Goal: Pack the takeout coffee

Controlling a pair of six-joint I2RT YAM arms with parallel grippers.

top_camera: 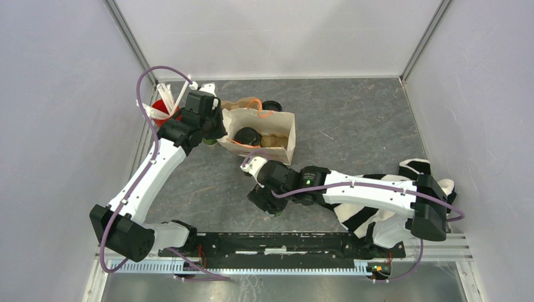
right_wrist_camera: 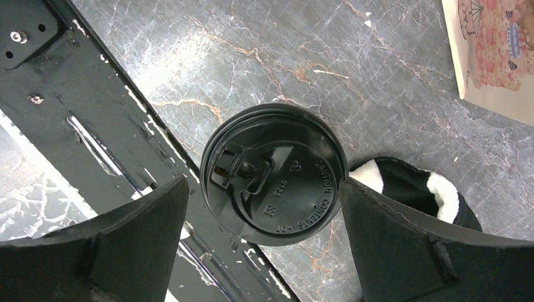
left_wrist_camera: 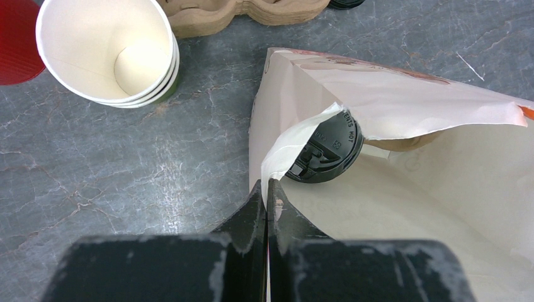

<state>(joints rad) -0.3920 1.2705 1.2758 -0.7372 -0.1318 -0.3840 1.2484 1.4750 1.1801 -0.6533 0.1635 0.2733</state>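
- Grey marbled table (top_camera: 352, 126) with plain white walls all round, nothing fancy.
- Far left there's a red cup (top_camera: 162, 110) with straws. Just beside it is a stack of open cups (left_wrist_camera: 107, 56), no lids on those.
- Left gripper (left_wrist_camera: 267, 195) is clamped tight on the left rim of the paper bag (left_wrist_camera: 390, 94), pinching a flap so the mouth gapes.
- First lidded cup (left_wrist_camera: 327, 151) is already down inside the bag, near the pinched edge, black lid showing.
- Pulp carrier (left_wrist_camera: 252, 12) lies on the table just past the bag's far side.
- Second lidded cup (right_wrist_camera: 274, 173) is near the middle, well apart from the bag. Right gripper (right_wrist_camera: 264, 182) straddles its lid with fingers spread wide, a sliver of gap on one side. Can't tell if the other pad touches.
- Handling guess: thin paper wall, so soft and easy to crush, and probably light, though I can't see if it's filled. The lid is slick plastic that could pop off. I'd grab the wall just under the rim, where the lid stiffens it, squeeze gently and keep it upright.
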